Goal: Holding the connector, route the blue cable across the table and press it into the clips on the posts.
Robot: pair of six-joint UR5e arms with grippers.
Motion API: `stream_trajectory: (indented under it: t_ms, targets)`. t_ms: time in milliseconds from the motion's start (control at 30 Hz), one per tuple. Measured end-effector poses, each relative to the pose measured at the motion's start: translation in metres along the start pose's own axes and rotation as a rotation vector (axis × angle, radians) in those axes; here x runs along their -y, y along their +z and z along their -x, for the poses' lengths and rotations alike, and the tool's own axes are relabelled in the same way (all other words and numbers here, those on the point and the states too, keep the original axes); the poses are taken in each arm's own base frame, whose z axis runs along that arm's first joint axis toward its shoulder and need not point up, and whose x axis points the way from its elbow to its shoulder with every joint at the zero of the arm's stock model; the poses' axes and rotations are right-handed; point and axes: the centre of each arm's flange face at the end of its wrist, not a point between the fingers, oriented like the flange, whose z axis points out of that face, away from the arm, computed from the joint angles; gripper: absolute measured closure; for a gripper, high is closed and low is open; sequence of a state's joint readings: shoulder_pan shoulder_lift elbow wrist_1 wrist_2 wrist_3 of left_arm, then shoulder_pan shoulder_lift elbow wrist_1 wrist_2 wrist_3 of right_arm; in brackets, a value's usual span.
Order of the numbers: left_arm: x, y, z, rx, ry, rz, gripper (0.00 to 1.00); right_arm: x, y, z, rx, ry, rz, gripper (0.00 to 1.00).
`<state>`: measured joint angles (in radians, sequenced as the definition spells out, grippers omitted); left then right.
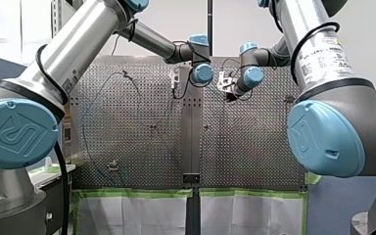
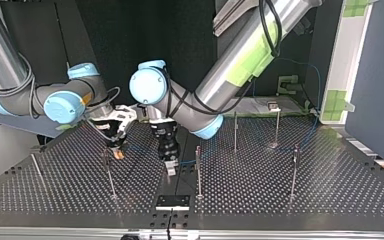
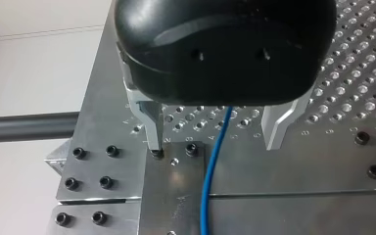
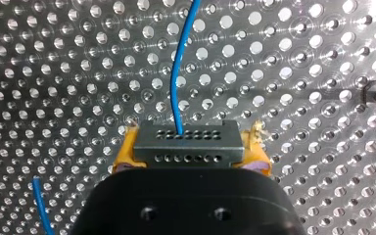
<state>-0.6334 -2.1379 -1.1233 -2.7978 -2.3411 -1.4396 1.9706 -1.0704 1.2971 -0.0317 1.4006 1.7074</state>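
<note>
Set up on a perforated table (image 1: 254,147) studded with thin upright posts (image 2: 198,172), spaced well apart across the top view. Found the blue cable (image 3: 205,186) lying in a wide slack loop at the front view's left, then trailing over the table toward the two grippers, close together near the middle. Judged very light and limp: likely to sag, curl and spring out of line unless kept under gentle tension. Thin enough to slide through a loose grasp, and prone to kinking if bent hard at the plug end. Traced to a small grey connector (image 4: 186,142), rigid and blocky with rows of holes on its face, so taken as the one firm handle. Confirmed right gripper (image 4: 188,149) clamped on that connector, yellow pads (image 4: 127,152) pressed to both its sides, wire leaving straight ahead. Confirmed left gripper (image 3: 215,132) spread wide, metal fingers (image 3: 152,122) low over the table, cable passing loose between them and touching neither. For seating into the clips, suggest pinching the wire just beside each post rather than far along the slack. Clips themselves too small to make out.
</note>
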Motion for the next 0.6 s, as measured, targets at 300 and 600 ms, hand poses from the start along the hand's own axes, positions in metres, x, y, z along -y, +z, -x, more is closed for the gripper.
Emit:
stream_trajectory:
  t_ms: [300,600]
  targets:
    - [0.0017,-0.0024,0.0023,0.011,-0.012,0.025,0.47,-0.0001,0.0006,0.0009,0.001,0.0,-0.001,1.0]
    - [0.006,-0.0061,0.0047,0.025,-0.019,0.032,1.0,-0.0002,0.0008,0.0014,0.001,0.0,-0.001,1.0]
